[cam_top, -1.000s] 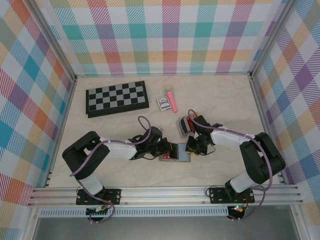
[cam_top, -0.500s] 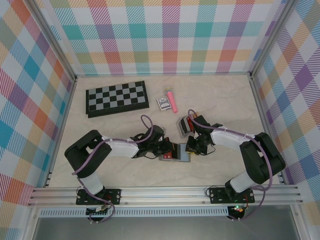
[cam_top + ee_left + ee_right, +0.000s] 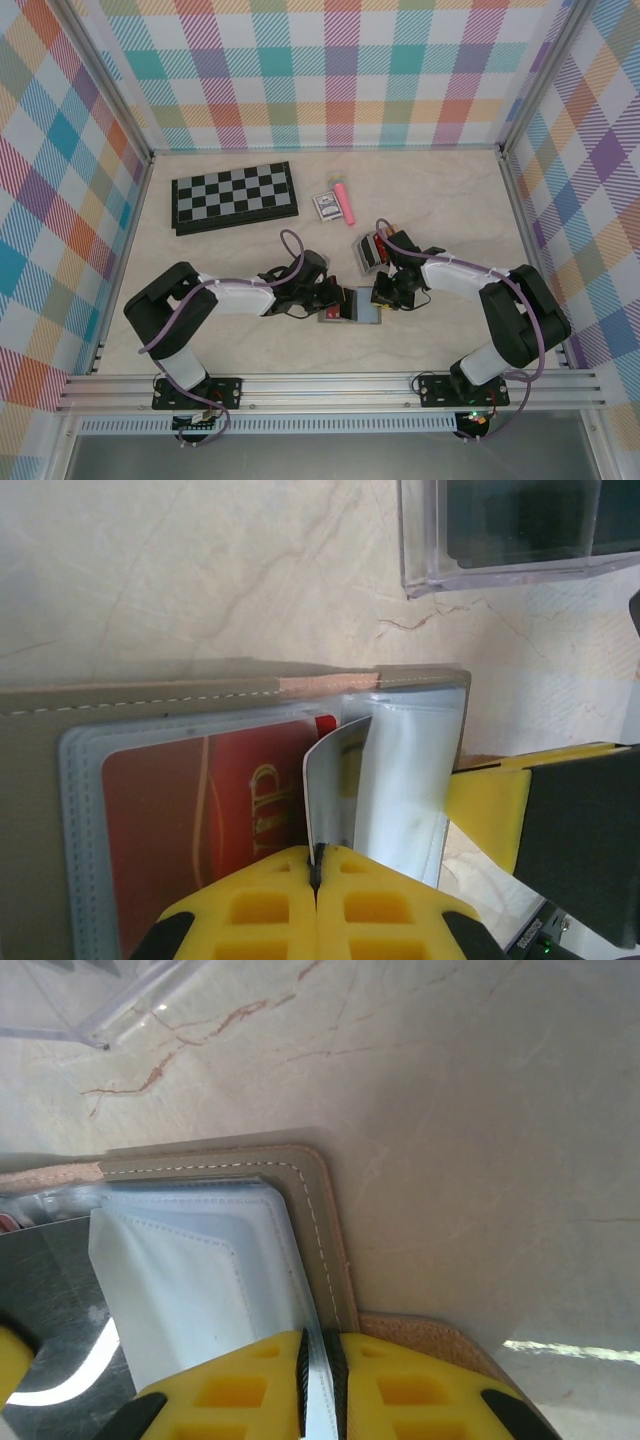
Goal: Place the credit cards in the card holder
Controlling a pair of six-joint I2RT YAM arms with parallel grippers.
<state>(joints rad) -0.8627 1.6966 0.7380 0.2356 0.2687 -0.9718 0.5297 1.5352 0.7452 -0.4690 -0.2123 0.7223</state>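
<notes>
The grey-brown card holder [image 3: 362, 311] lies open near the table's front, between both grippers. In the left wrist view its tan cover [image 3: 150, 695] frames clear sleeves, and a red credit card [image 3: 200, 820] sits inside one. My left gripper [image 3: 318, 865] is shut on the edge of a thin dark card at the clear sleeve. From the other side, my right gripper [image 3: 318, 1360] is shut on the rim of a clear sleeve [image 3: 190, 1280] beside the stitched cover [image 3: 320, 1210]. From above, the left gripper [image 3: 338, 300] and right gripper [image 3: 380, 296] flank the holder.
A clear slotted rack [image 3: 370, 250] holding cards stands just behind the holder, also seen as the clear rack [image 3: 520, 530]. A chessboard [image 3: 235, 197], a small patterned card box [image 3: 325, 206] and a pink object [image 3: 343, 203] lie farther back. Checked walls enclose the table.
The left arm has shifted very slightly. The right gripper stays shut on the holder's sleeve, the left one on a card, and the holder has not moved.
</notes>
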